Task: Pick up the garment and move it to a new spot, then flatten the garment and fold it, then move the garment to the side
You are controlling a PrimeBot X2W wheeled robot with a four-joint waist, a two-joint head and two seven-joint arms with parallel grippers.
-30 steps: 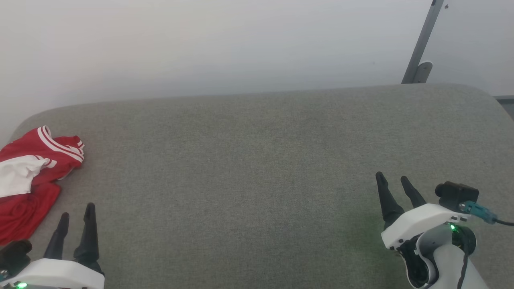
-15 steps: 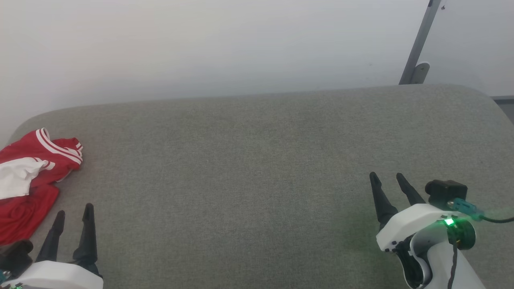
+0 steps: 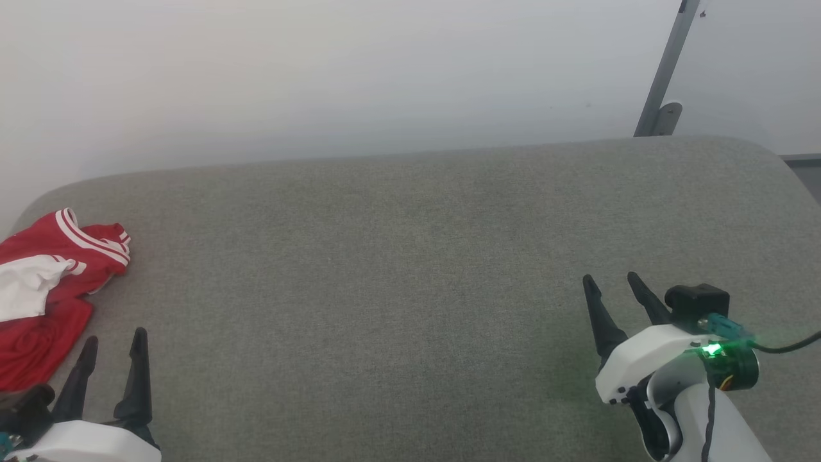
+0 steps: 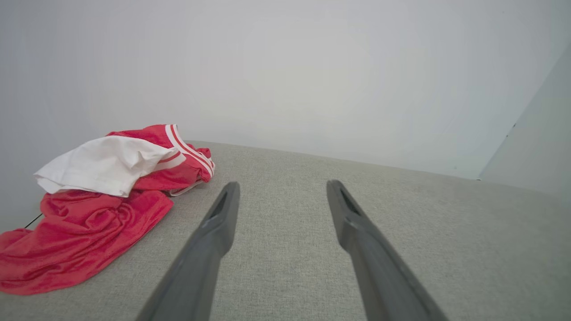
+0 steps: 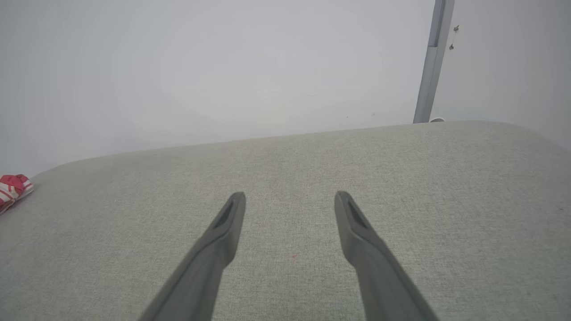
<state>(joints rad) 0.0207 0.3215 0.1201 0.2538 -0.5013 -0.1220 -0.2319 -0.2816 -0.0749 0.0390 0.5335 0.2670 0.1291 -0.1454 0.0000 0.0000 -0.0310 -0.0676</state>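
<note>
The garment (image 3: pixel 48 282) lies crumpled at the far left edge of the grey padded surface (image 3: pixel 410 256), red with a white sleeve and red-white striped trim on top. In the left wrist view the garment (image 4: pixel 98 196) sits ahead and to the left of the fingers. My left gripper (image 3: pixel 112 340) is open at the lower left, just right of the cloth and apart from it. Open as well, my right gripper (image 3: pixel 609 280) hovers at the lower right, far from the garment (image 5: pixel 13 189). The print is hidden in the folds.
A white wall rises behind the padded surface. A grey metal post (image 3: pixel 660 77) leans at the back right. The surface's rounded edges fall away at the left and right ends.
The head view has shifted slightly. Both grippers have slid a little leftward in it, still open. The garment lies as before.
</note>
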